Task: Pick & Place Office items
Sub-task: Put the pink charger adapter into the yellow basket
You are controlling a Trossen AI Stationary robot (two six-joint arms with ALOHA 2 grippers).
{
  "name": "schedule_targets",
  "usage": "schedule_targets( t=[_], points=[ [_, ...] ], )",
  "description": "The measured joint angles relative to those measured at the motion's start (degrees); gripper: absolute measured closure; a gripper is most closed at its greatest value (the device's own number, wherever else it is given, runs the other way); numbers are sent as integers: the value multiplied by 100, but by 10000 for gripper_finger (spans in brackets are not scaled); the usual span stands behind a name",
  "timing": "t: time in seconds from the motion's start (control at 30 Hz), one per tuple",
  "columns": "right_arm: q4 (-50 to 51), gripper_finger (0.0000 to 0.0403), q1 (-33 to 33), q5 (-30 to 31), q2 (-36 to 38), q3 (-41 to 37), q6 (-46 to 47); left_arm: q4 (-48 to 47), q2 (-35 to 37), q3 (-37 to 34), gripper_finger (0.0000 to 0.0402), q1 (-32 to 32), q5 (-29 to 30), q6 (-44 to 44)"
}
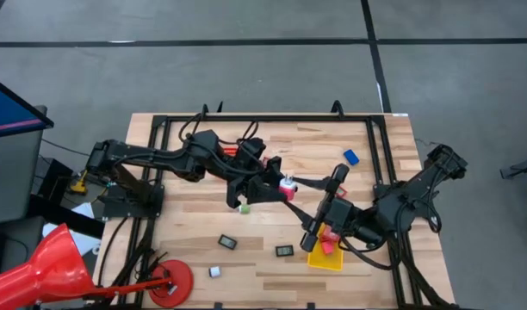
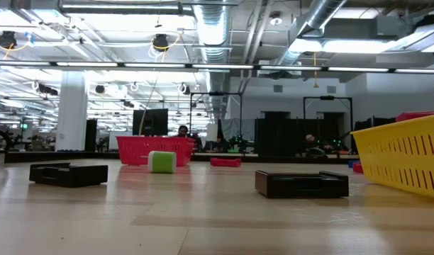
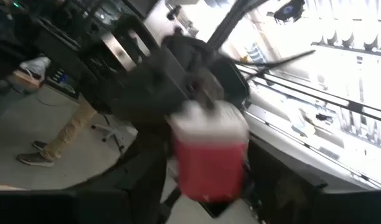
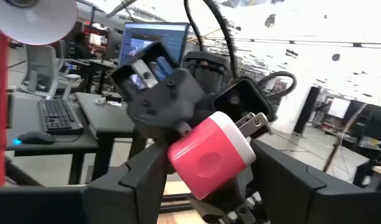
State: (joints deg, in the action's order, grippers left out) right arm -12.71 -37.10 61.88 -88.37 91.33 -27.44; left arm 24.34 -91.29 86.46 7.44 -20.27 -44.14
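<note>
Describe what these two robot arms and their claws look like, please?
Both the left arm and the right arm are thin, dark and jointed, with black cables looped along them. The right gripper has two broad, angular dark fingers. A second blocky dark claw with a bright metal plate faces it.

Both arms meet mid-table — left hand (image 1: 276,183), right hand (image 1: 291,183) raised.

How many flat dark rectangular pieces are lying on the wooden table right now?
2: one flat dark rectangular piece near the table's middle front, another flat dark rectangle beside the yellow rectangular bin. The arms may hide more.
</note>
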Motion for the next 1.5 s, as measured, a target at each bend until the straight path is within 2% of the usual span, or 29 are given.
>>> schedule_targets(
  t=[0.23, 0.4, 0.5, 0.67, 0.83, 0.93, 1.17, 1.33, 1.5],
  points=[
    [-147, 200, 7, 72, 13, 10, -165, -356, 228, -11, 125, -63, -120, 173],
    [-612, 194, -170, 413, 10, 10, -720, -1779, 818, -3, 120, -271, -151, 884],
    [-815, 192, -343, 783, 10, 10, -986, -2907, 1141, -1, 119, -410, 100, 1290],
    [-630, 196, -779, 1593, 12, 9, -573, -3987, 1581, 0, 119, -485, 660, 1701],
    [260, 198, -1313, 2331, 6, 6, 573, -4493, 1721, 2, 119, -469, 918, 1827],
    [1148, 193, -1611, 2761, 4, 6, 1712, -4868, 1780, 2, 119, -468, 1080, 1873],
    [3527, 196, -1999, 2816, -130, -1, 4828, -5726, 1786, 2, 119, -468, 1458, 1995],
    [4871, 197, -1929, 2342, -380, -5, 6712, -5969, 1827, 2, 119, -381, 1497, 1989],
    [6067, 198, -1620, 1261, -669, -7, 8260, -6019, 1897, 2, 119, -319, 1623, 1985]
  ],
)
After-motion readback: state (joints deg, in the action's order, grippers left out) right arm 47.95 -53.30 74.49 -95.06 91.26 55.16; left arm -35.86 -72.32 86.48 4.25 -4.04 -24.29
